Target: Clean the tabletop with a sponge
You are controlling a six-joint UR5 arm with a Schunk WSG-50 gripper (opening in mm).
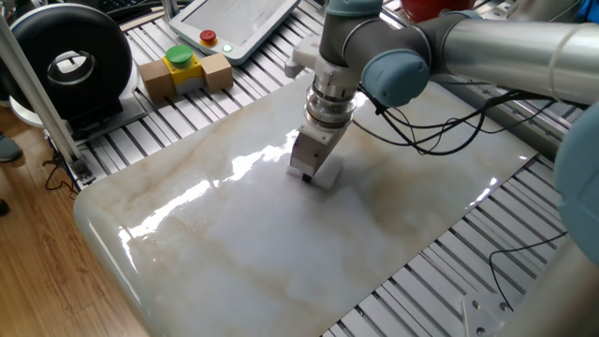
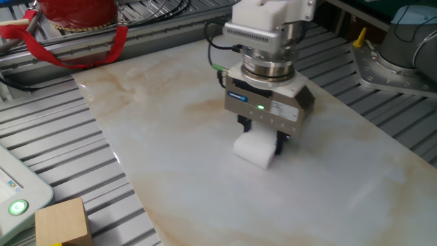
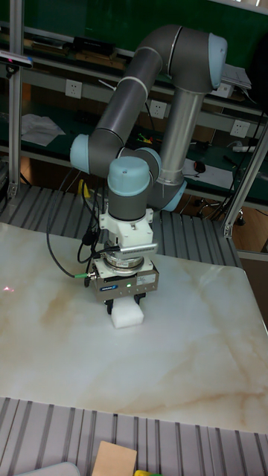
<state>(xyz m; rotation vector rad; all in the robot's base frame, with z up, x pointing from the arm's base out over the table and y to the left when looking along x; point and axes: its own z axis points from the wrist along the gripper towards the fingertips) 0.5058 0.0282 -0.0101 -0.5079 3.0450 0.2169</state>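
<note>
Marble bench fills most of the frame, sitting on the slatted aluminium frame; nothing on the slab but my tool, so the wipe path is open. My arm comes down roughly vertical, probably so load goes straight into the pad. End effector is closed onto the sponge, fingers on its two opposite sides, block sticking out below so foam meets the slab before metal does. Sponge sits near mid-slab, apparently flat on the surface. Can't confirm actual contact pressure; the sponge's upper part is hidden between the fingers, and white foam on pale glossy marble blurs its edges.
</note>
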